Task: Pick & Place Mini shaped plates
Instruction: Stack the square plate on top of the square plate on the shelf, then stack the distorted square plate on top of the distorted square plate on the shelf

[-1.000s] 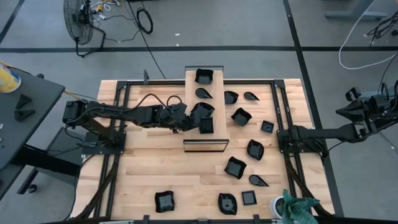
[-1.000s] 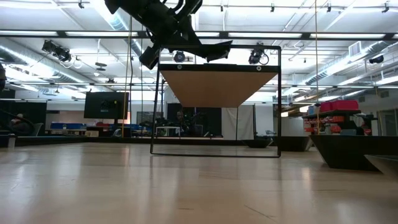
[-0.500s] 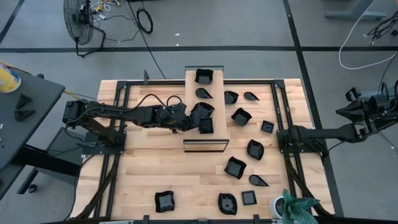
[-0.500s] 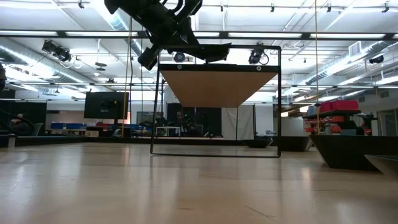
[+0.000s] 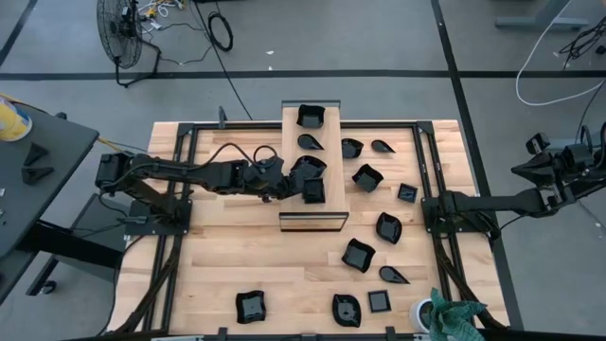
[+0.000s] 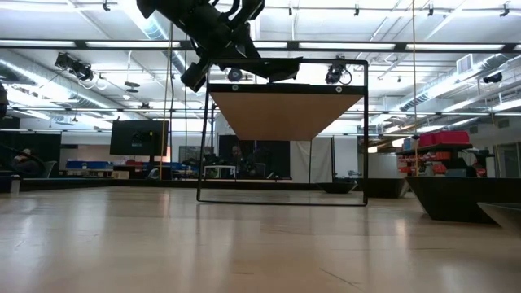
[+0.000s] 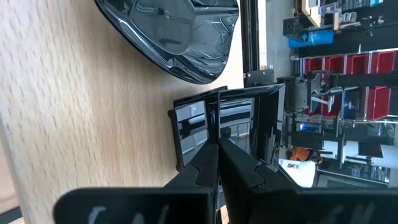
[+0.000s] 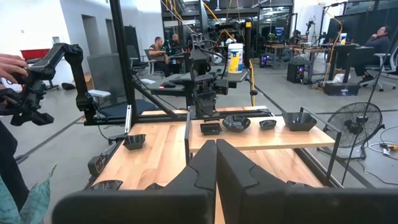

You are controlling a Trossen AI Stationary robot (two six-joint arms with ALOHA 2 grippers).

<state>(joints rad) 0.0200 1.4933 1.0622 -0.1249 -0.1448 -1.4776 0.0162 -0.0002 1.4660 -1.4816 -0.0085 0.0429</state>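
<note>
On the wooden board (image 5: 313, 170), left pincer (image 5: 301, 190) clamping square plate (image 5: 313, 191).

Four small glossy black dishes (image 5: 309, 116) are sitting on the long light wooden raised board (image 5: 332, 142), others (image 5: 358, 255) lying scattered rightward and nearer.

Fourteen plates (image 5: 367, 177) are showing from above: four are sitting on the one board (image 5: 327, 156), and ten are lying on the one table (image 5: 227, 246). One arm is reaching over it. One fan (image 5: 117, 26) is standing on the floor.
</note>
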